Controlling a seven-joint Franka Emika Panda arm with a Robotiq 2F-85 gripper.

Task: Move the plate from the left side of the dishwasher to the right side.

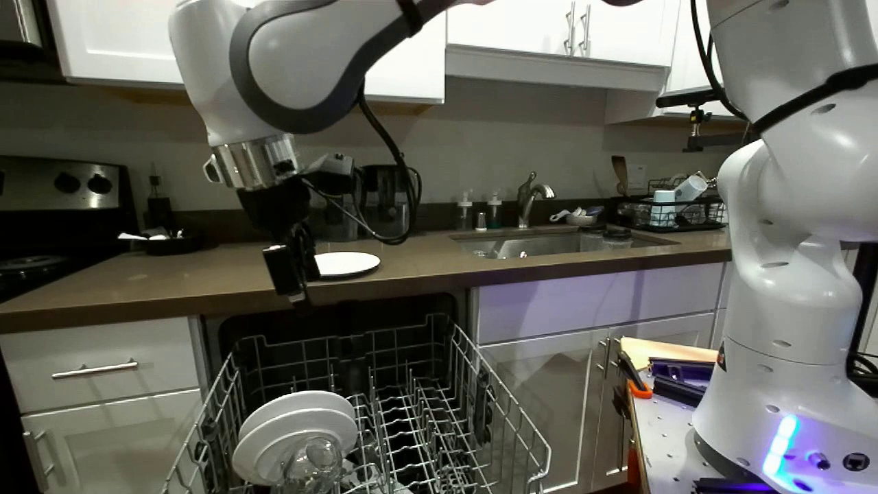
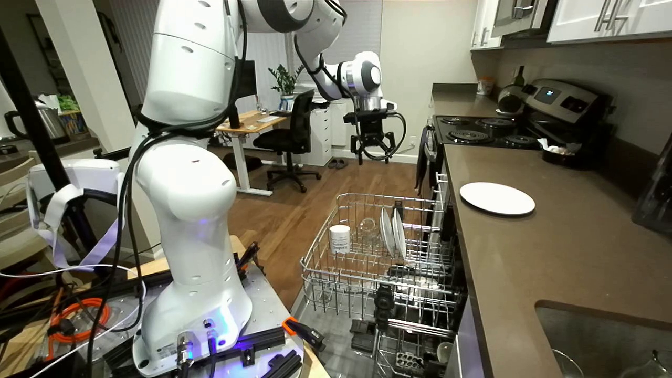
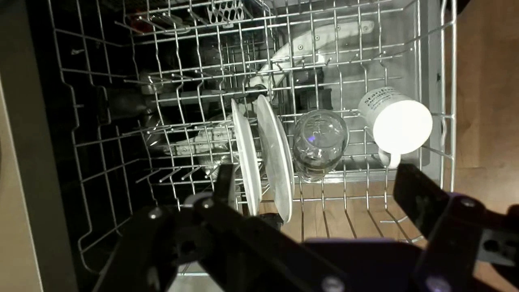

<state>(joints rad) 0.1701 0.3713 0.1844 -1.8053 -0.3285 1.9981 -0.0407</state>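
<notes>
Two white round plates stand on edge side by side among the tines at the left of the pulled-out dishwasher rack (image 1: 411,412). In an exterior view, the rear plate (image 1: 295,406) is partly hidden by the front plate (image 1: 305,432). The wrist view shows both edge-on, one plate (image 3: 246,158) left of a slightly larger-looking plate (image 3: 277,162). I cannot tell for sure which is the small plate. My gripper (image 3: 314,182) is open and empty, above the rack and apart from the plates. It also shows in both exterior views (image 1: 291,278) (image 2: 374,153).
A clear glass (image 3: 320,140) and a white mug (image 3: 399,125) stand in the rack beside the plates. A wider white dish (image 2: 497,198) lies on the counter (image 2: 572,252). The counter edge runs above the dishwasher's back.
</notes>
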